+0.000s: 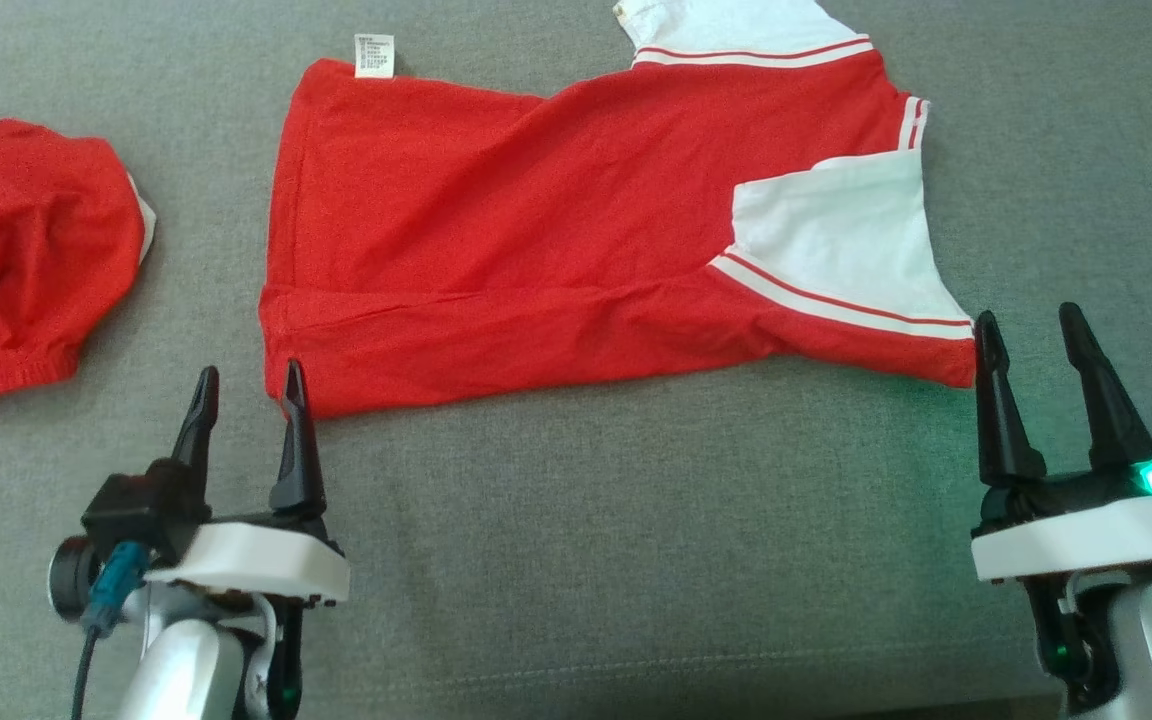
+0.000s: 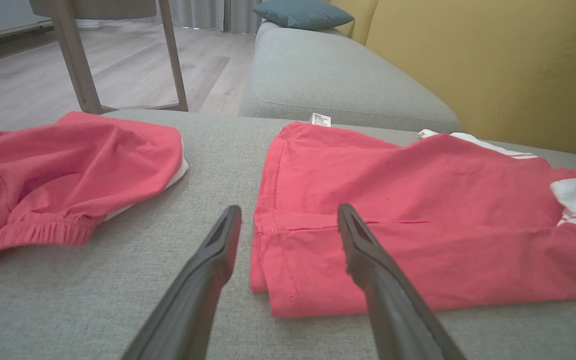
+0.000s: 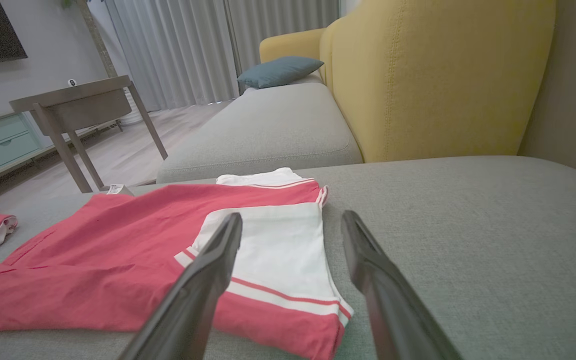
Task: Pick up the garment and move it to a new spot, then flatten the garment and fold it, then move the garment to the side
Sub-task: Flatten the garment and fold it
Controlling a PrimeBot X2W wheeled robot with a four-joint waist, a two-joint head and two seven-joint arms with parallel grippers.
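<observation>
I see the red T-shirt (image 1: 536,230) lying spread on the grey sofa seat (image 1: 636,550), across the upper middle of the head view. Its white sleeve (image 1: 836,240) with red stripes is at the right, and a small white label (image 1: 374,54) sticks out at its upper left corner. My left hand (image 1: 249,370) sits at lower left with its fingers wide apart and nothing between them. One fingertip is right at the shirt's lower left corner, though I cannot tell if it touches. My right hand (image 1: 1028,315) at lower right is equally spread and empty, just beside the sleeve's tip. A second red garment (image 1: 26,240) lies crumpled at the left edge, apart from the shirt.
</observation>
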